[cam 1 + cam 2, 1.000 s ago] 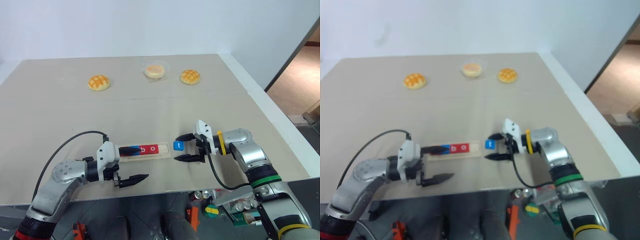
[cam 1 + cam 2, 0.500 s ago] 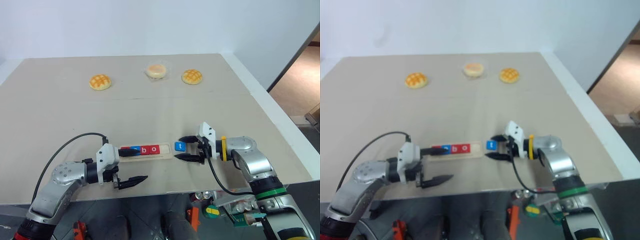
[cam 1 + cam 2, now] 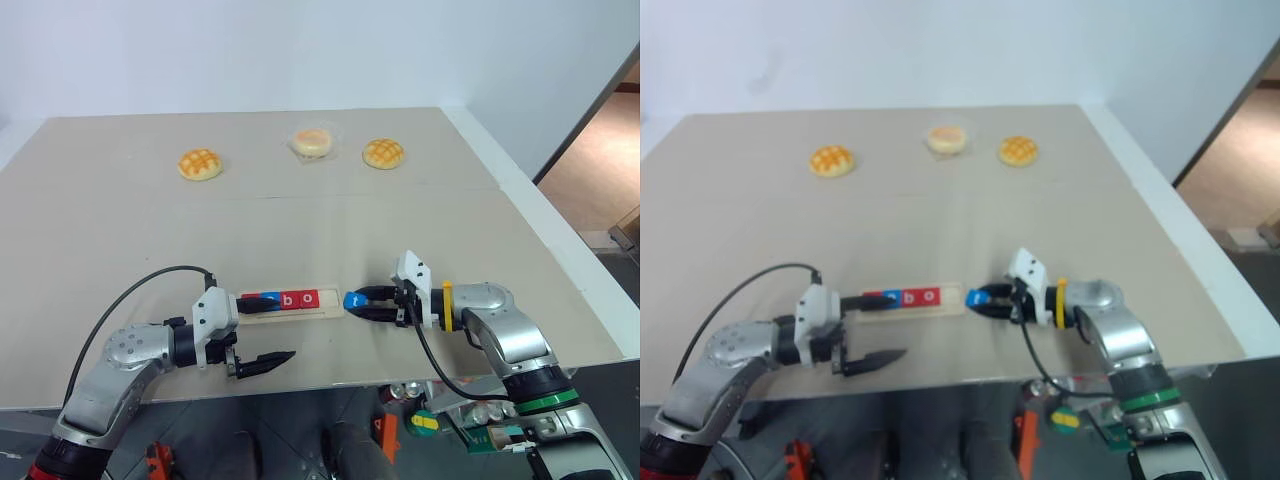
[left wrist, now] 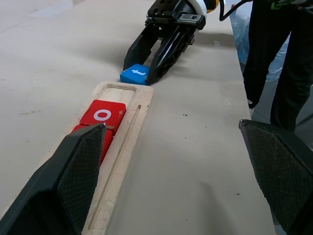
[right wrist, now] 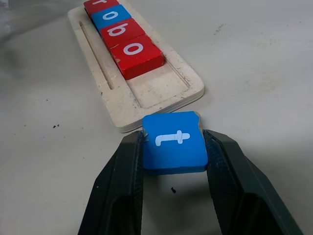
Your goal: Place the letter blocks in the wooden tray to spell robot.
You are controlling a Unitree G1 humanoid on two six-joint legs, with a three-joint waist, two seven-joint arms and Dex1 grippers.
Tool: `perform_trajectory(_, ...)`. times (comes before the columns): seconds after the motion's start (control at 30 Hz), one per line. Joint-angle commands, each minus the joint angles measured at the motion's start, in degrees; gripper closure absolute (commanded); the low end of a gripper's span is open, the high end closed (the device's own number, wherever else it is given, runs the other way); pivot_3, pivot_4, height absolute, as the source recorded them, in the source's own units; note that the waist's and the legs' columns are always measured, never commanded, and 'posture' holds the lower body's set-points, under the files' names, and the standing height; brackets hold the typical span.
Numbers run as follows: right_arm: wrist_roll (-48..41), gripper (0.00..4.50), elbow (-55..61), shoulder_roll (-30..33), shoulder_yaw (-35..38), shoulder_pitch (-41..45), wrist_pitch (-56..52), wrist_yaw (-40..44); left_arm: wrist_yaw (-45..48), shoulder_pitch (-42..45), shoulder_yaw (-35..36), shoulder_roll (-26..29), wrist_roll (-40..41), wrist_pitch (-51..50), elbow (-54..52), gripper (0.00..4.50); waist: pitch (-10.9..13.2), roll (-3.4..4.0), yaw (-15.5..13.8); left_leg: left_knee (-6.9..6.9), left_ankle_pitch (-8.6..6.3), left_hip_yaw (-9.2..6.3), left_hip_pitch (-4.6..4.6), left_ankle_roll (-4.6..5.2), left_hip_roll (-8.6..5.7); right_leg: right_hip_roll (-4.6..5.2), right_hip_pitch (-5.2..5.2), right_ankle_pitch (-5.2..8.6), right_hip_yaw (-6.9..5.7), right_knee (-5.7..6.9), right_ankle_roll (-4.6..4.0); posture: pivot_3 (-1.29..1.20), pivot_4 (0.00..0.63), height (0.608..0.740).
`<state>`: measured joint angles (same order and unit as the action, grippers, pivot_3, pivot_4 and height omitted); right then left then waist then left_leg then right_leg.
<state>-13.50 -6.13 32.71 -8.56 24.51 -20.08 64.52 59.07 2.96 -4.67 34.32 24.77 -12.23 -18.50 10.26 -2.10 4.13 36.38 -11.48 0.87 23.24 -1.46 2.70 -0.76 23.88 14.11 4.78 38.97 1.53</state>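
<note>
The wooden tray [image 3: 331,312] lies near the table's front edge. It holds a row of letter blocks: a red r, a blue o [image 3: 264,298], a red b [image 3: 287,299] and a red o [image 3: 308,298]; its right end slot is bare [image 5: 161,90]. Just off that end sits the blue t block [image 5: 174,142], on the table and touching the tray's tip. My right gripper [image 3: 358,305] is shut on it, one finger against each side. My left gripper [image 3: 270,330] is open at the tray's left end, its upper finger [image 3: 258,304] over the row's first block.
Two waffle-patterned buns [image 3: 198,164] [image 3: 382,153] and a wrapped bun [image 3: 313,142] lie along the far side of the table. The table's front edge [image 3: 330,383] runs just below both grippers. A seam crosses the table [image 3: 300,193].
My right gripper's fingers, spread wide around the blue t block a second ago, have closed onto its sides. The left arm has not moved.
</note>
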Motion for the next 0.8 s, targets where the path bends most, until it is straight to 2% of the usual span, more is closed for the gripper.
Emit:
perform_trajectory(0.03, -0.12, 3.25, -1.55, 1.54, 1.71, 6.28, -0.13, 0.3, -1.92, -0.52, 1.86, -0.98, 0.84, 0.49, -0.46, 0.0, 0.01, 0.01, 0.08, 0.01, 0.0, 0.06, 0.0, 0.0, 0.0, 0.01, 0.03, -0.01, 0.04, 0.0, -0.02, 0.0, 0.15, 0.739)
perform_trajectory(0.23, -0.82, 3.25, 0.63, 1.29, -2.79, 12.4, -2.04, 5.73, -7.03, -0.76, 4.29, -3.65, 1.81, -0.62, -0.5, 0.0, 0.03, 0.02, 0.11, -0.02, 0.0, 0.09, 0.03, 0.0, 0.03, -0.03, 0.09, -0.06, 0.06, 0.0, 0.02, 0.0, 0.15, 0.739)
perform_trajectory(0.43, 1.93, 3.25, -1.0, 0.63, -8.45, 14.25, 0.39, 9.68, -9.0, -1.42, 4.43, -4.51, 2.06, -1.69, -1.95, 0.0, 0.03, 0.03, -0.03, -0.07, -0.05, 0.01, 0.18, 0.0, 0.01, 0.0, 0.18, 0.08, 0.0, 0.0, 0.04, 0.0, 0.15, 0.739)
perform_trajectory(0.8, 4.63, 3.25, -6.76, -1.31, -9.74, 15.78, 4.01, 10.14, -9.67, -3.03, 3.91, -4.0, 1.65, -1.62, -3.72, 0.0, 0.03, 0.03, 0.0, -0.04, -0.05, 0.02, 0.17, -0.02, -0.01, 0.02, 0.18, 0.03, 0.0, 0.0, 0.04, 0.0, 0.15, 0.739)
